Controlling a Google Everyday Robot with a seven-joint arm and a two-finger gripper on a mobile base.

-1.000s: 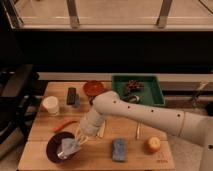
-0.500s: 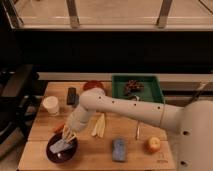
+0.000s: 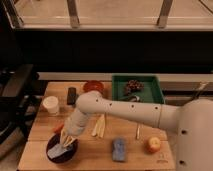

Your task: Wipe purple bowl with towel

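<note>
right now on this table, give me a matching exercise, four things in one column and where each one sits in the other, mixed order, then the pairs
Things
1. gripper
2. green tray
3. white cup
4. blue sponge

Places
A. far right of the table
B. front edge, left of the apple
C. left side, beside the dark remote
D. over the purple bowl, with the towel

Pairs: 1-D, 2-A, 3-C, 4-B
</note>
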